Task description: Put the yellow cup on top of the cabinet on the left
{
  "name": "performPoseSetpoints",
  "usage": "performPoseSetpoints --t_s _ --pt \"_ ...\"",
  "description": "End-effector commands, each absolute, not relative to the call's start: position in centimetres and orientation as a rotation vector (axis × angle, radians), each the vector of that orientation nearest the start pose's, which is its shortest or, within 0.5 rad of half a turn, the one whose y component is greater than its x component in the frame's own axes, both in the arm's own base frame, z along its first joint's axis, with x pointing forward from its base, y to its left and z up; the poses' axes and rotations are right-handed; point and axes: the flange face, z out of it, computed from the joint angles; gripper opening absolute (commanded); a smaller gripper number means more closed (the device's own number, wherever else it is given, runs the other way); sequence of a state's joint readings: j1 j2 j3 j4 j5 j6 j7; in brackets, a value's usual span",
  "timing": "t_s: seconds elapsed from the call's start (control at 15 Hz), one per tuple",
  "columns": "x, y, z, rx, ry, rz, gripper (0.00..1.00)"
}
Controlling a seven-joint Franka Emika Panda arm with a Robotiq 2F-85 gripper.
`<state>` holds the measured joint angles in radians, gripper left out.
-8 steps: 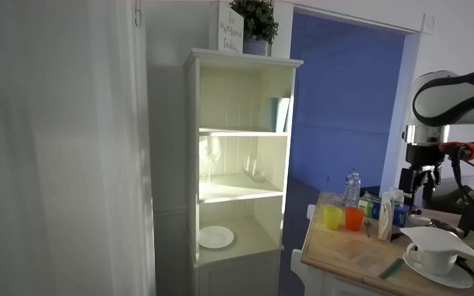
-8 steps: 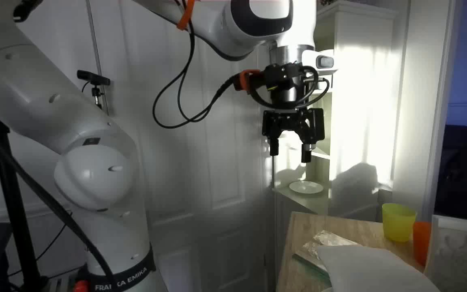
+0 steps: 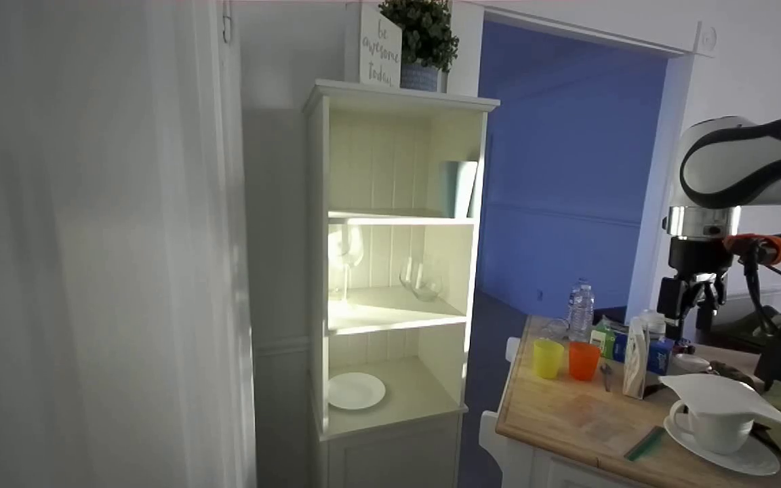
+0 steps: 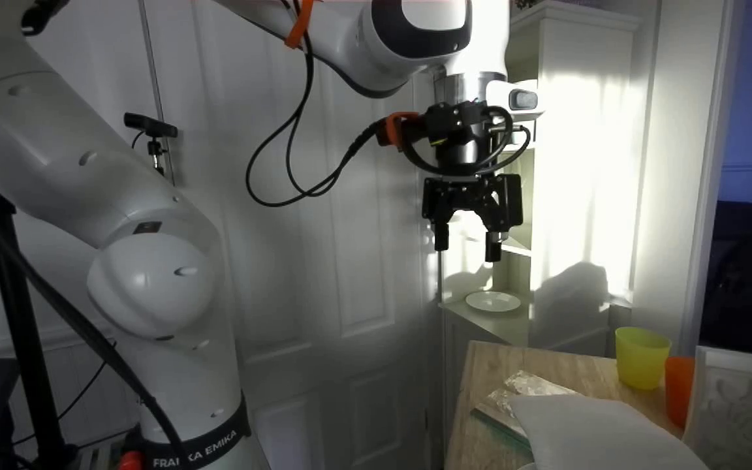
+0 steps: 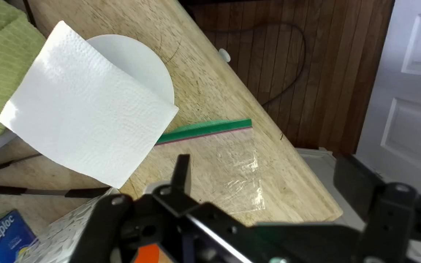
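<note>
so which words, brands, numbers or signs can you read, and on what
"be awesome today": white sign atop the cabinet
"FRANK", cut off at the picture edge: robot arm
"FRANKA EMIKA", one letter partly hidden: black base band
"Ziploc": blue box
Too small to read: the blue box's finer print, any print on the water bottle
No readable numbers.

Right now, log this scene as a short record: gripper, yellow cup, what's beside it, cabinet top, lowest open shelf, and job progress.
Gripper: open, holding nothing
Yellow cup: upright on the wooden counter
Beside it: orange cup
Cabinet top: sign, potted plant
Lowest open shelf: white plate
Progress: cup not yet picked up
</note>
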<state>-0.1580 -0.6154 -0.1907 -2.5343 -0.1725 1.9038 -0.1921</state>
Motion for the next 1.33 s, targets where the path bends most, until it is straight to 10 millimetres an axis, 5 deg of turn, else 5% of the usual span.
performPoseSetpoints --t_s 0.0,0.67,1.0,1.27 --pt "33.6 -13.8 47.3 -3.185 0.1 0.054 1.0" --pt "33.6 -13.8 47.3 -3.185 0.1 0.054 1.0" --pt "39.9 -11.2 45.5 -3.109 0.105 -0.098 1.0" --pt "47.8 -10.5 44.7 -3.172 0.014 -0.244 1.0"
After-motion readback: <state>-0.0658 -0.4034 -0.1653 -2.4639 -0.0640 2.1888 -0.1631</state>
